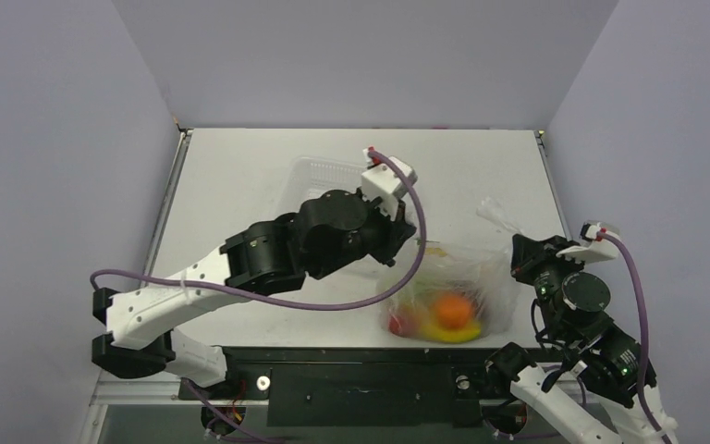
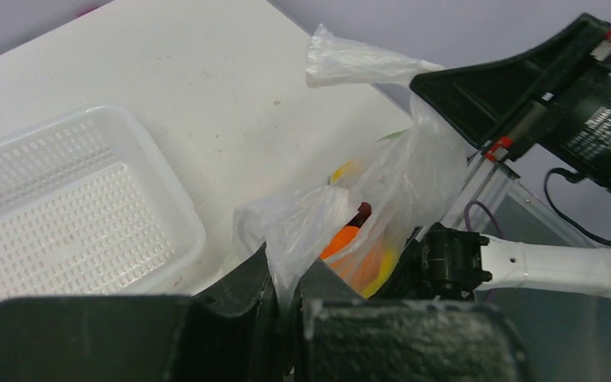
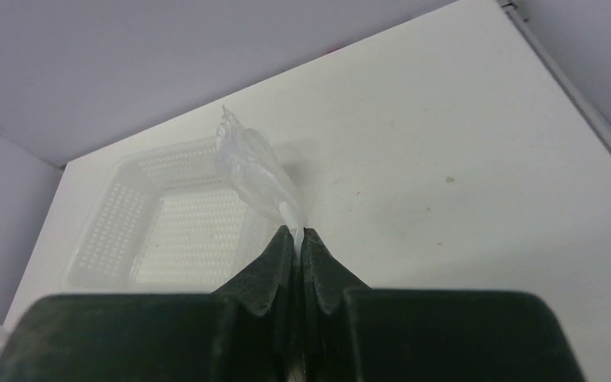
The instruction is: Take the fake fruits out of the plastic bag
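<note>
**Top view.** Hidden: the tips of the left arm [image 1: 268, 254] and right arm [image 1: 573, 296] are lost under their own wrists, so the grip cannot be read here. Basket [image 1: 314, 174], upper centre, white, half covered by the left arm. Table [image 1: 231, 185], white. Bag [image 1: 485, 273], lower centre-right near the front edge, clear and crumpled, stretched between both arms. Fruits [image 1: 430, 319] inside: orange [image 1: 453, 308] above banana [image 1: 462, 333], red fruit [image 1: 401, 324] at left, the rest blurred by film.

**Left wrist view.** Left fingers [image 2: 243, 286], bottom centre, closed tight on a bunched bag edge. The right arm fills the upper right, at the bag's far side. Basket at left, cut by the frame. Bag at centre, gathered upward. The orange and a yellow sliver show through it; a dark red patch above them is unclear.

**Right wrist view.** Right fingers [image 3: 266, 267], bottom centre, pinched on a twisted strip of bag rising up-left. Bag body and fruits are out of frame. Basket behind the strip, partly masked. Table fills the right.
</note>
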